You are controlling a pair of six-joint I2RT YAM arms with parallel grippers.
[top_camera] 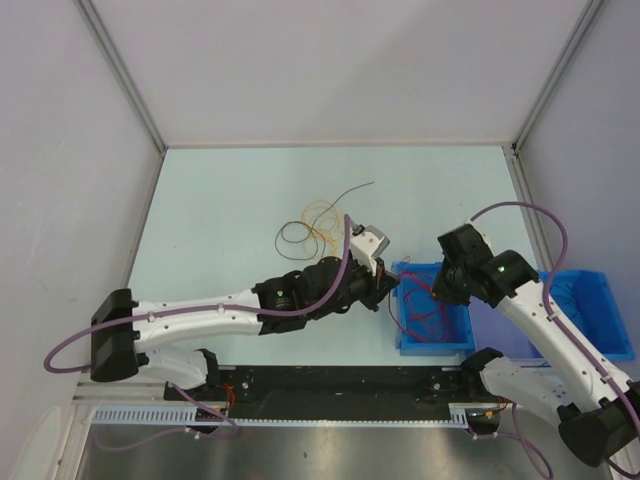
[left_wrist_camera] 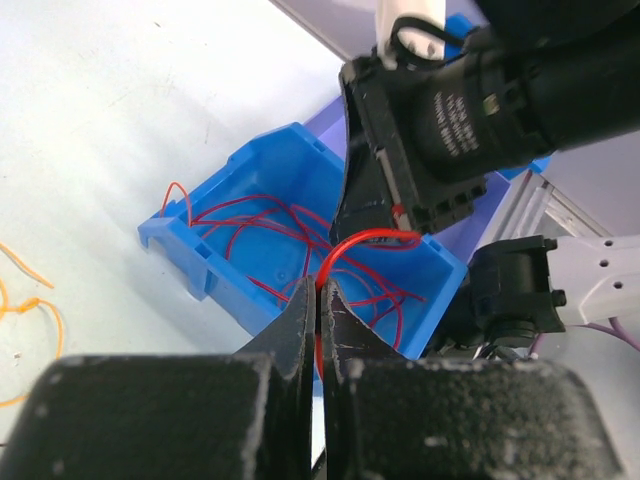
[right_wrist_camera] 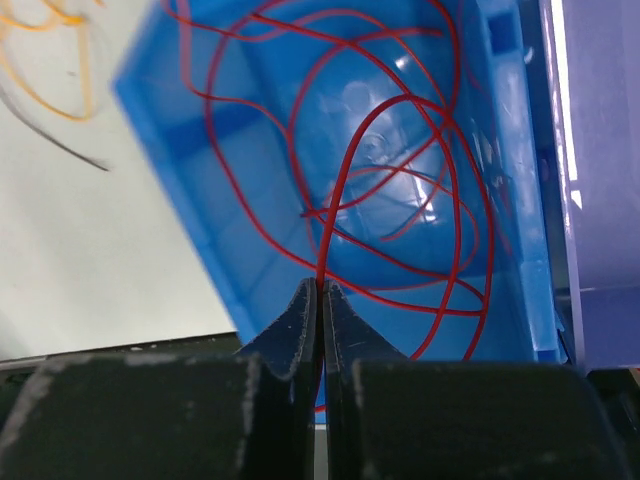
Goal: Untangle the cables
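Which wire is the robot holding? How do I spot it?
Find the blue bin full of loose red wires. Above them, one red wire arches up. Only it is pinched by the left pincer and the right pincer.

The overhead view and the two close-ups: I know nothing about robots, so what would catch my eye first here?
Probably the blue bin at the near right of the table, full of tangled red cables. Over it the left arm and right arm meet, each with its jaws pinched shut on a red strand. Further back, thin orange and black cables lie loose on the table.
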